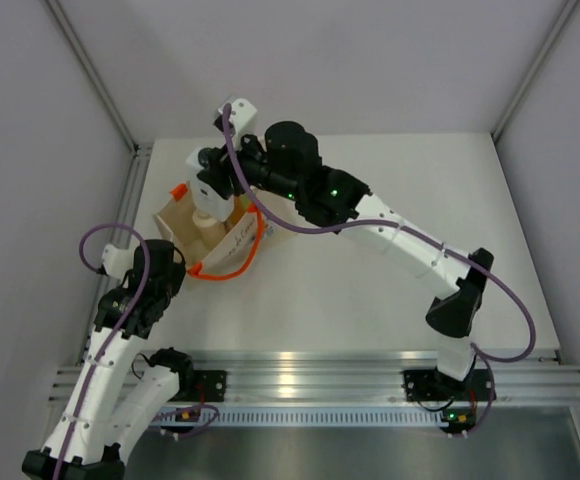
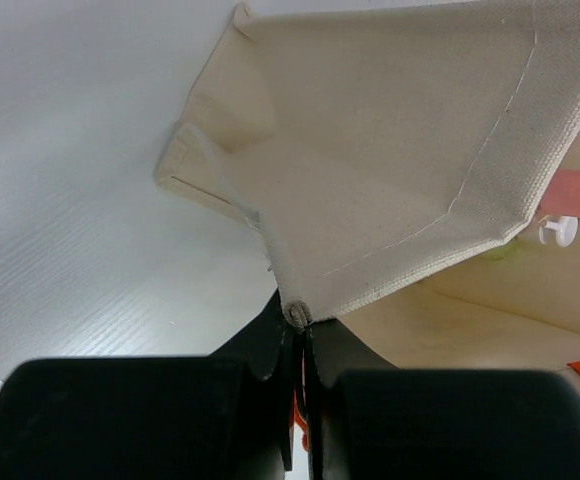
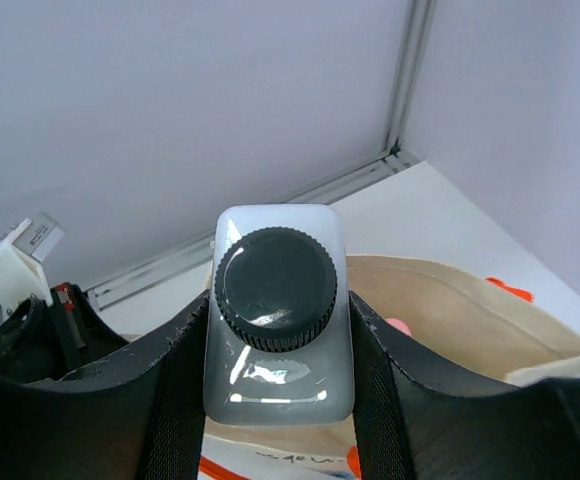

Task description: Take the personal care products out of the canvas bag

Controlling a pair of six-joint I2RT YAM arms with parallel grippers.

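On the table, toward 10 o'clock, the left gripper pinches the rim of the canvas bag, fingers pressed together on the cloth; if that thin hold slips, the mouth would likely sag shut. Beyond, over the bag, the right gripper clamps the white bottle by its smooth sides, which could slide free. A pink cap, a white cap, a beige jar and a yellowish bottle show inside; any other contents are hidden.

top: canvas bag mostly under right arm, contents partly hidden | left wrist: pink cap cut by right edge, its bottle unseen; white cap half behind bag rim, possibly the yellow-green bottle's | right wrist: white bottle base off-frame
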